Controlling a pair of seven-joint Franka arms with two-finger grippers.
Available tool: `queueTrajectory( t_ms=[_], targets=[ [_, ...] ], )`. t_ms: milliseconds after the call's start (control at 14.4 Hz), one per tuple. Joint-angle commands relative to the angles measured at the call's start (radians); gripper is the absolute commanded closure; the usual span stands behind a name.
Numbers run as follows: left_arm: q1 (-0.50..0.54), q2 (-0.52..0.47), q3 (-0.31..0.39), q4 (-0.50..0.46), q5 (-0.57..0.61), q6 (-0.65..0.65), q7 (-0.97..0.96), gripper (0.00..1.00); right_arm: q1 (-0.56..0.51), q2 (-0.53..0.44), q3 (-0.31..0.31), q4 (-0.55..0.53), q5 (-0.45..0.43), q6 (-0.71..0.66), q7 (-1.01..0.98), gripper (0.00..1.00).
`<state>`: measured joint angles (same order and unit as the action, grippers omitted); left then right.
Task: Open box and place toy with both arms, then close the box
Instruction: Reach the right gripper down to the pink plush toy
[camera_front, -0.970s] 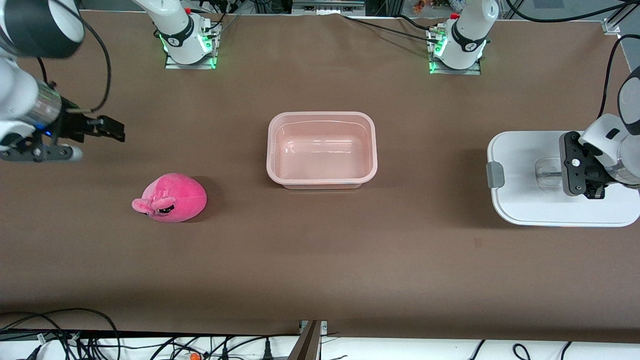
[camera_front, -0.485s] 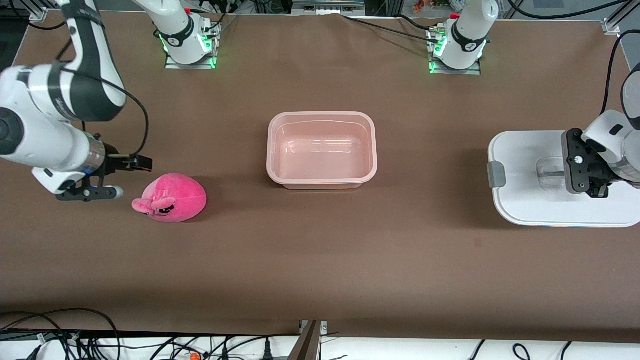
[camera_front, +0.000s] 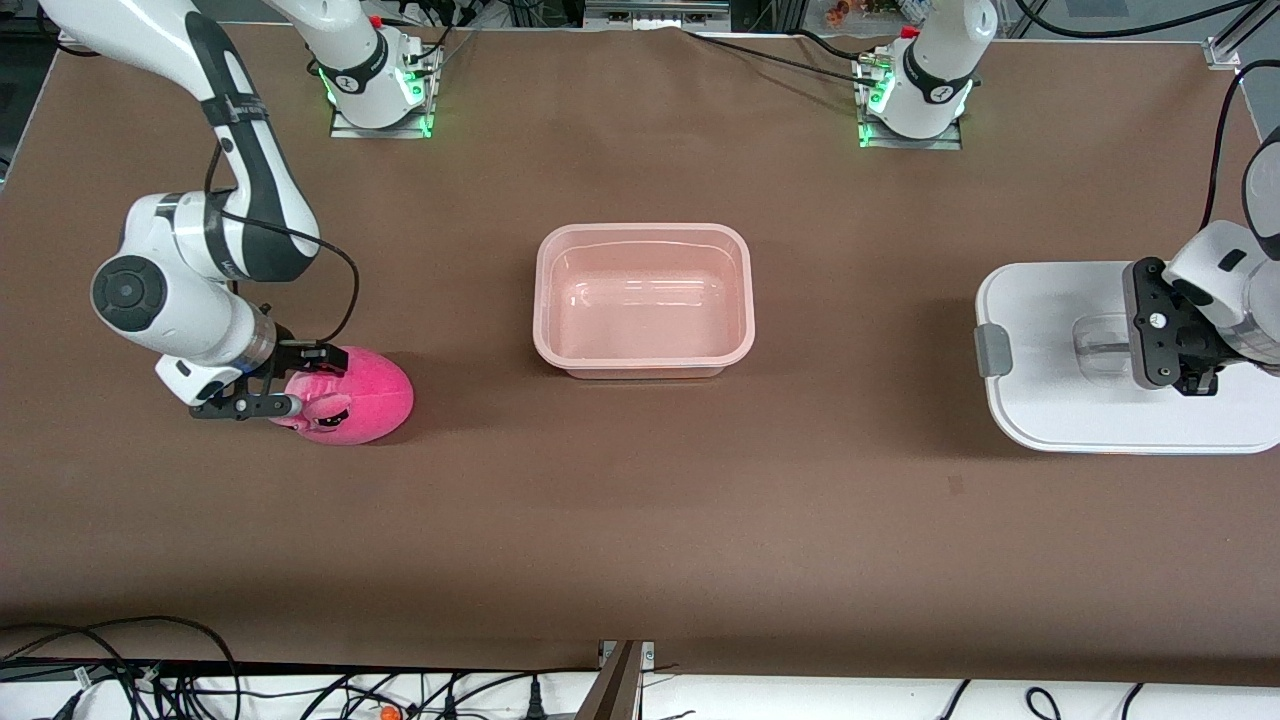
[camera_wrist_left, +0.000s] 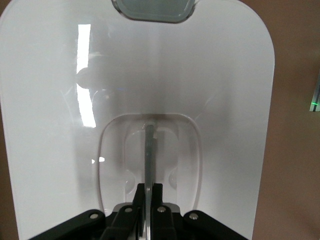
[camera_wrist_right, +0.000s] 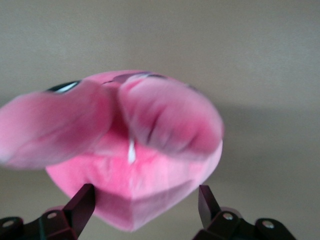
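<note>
Soft, light plush toy (camera_front: 350, 396) on the worktop (camera_front: 640, 520), its ear end under the open right claw (camera_front: 283, 382); farther, open box (camera_front: 643, 300); left claw (camera_front: 1172, 340) clamped on the lid (camera_front: 1050, 400) handle.

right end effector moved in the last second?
Yes. The right end effector went down toward the table and the toy, and its open fingers are now still above the toy.

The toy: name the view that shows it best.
The front view: the toy lies whole on the table, with the open right gripper at its ear end. The right wrist view shows a blurred close-up; the left wrist view shows only the lid.
</note>
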<state>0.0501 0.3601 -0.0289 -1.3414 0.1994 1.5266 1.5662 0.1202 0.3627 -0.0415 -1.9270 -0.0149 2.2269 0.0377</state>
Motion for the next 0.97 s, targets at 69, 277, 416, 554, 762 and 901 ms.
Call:
queueTrajectory(
  t_ms=[69,277,416,554,762,901],
  targets=[
    [0.001,-0.007,-0.005,0.008,0.020,-0.016,-0.006,1.00,0.001,-0.011,0.003,-0.021,0.009,0.024,0.004,0.82],
    [0.002,-0.007,-0.005,0.008,0.021,-0.017,-0.015,1.00,0.001,-0.018,0.003,-0.015,0.009,0.019,0.002,1.00],
    [0.002,-0.007,-0.005,0.008,0.021,-0.017,-0.014,1.00,0.001,-0.019,0.014,0.017,0.007,-0.027,-0.010,1.00],
    [0.002,-0.007,-0.005,0.008,0.021,-0.017,-0.011,1.00,0.001,-0.019,0.034,0.103,0.007,-0.139,-0.027,1.00],
    [0.004,-0.007,-0.005,0.008,0.020,-0.017,-0.008,1.00,0.016,-0.019,0.058,0.206,0.006,-0.271,-0.033,1.00],
    [0.005,-0.007,-0.005,0.008,0.018,-0.017,-0.006,1.00,0.044,-0.021,0.060,0.249,0.003,-0.334,-0.035,1.00]
  ],
)
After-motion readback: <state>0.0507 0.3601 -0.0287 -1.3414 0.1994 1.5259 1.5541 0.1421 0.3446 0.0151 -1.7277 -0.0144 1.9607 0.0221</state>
